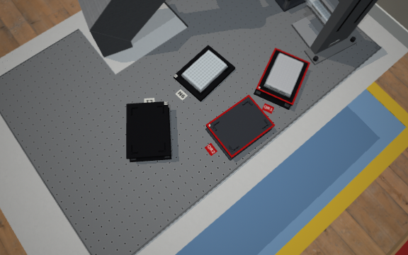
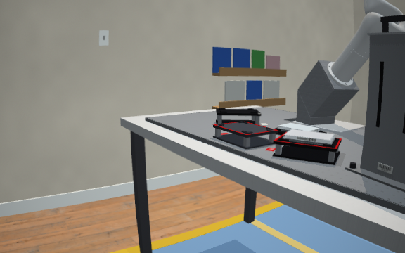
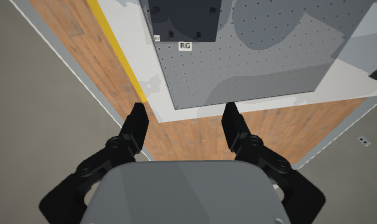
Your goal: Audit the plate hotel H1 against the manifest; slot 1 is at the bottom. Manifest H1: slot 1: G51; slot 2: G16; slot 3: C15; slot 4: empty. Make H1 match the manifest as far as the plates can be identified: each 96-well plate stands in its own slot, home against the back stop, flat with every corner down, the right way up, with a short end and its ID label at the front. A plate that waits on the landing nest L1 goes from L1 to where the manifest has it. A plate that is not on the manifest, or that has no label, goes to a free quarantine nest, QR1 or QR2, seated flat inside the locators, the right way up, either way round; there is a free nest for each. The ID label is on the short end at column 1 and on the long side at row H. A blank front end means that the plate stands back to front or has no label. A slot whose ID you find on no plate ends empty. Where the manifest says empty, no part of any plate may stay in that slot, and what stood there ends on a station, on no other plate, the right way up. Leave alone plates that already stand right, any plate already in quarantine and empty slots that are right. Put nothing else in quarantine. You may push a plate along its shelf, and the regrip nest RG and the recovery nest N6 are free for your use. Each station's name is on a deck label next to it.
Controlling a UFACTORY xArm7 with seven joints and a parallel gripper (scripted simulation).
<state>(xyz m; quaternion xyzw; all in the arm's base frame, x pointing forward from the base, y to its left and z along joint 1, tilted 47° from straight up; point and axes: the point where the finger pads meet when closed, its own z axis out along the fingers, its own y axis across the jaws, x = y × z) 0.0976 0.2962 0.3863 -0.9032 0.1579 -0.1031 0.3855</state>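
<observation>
My gripper is open and empty, high over the deck's edge, with the RG nest below and ahead of it. A white plate lies flat on the N6 nest. Another white plate sits in the red-framed QR1 nest; it also shows in the side view. The red-framed QR2 nest is empty. A black nest on the left is empty. The plate hotel tower shows only its side, so its slots are hidden.
The arm's grey base block stands behind the nests. The hotel's foot plate is bolted at the deck's back right. The deck edge runs close beside QR1 and QR2.
</observation>
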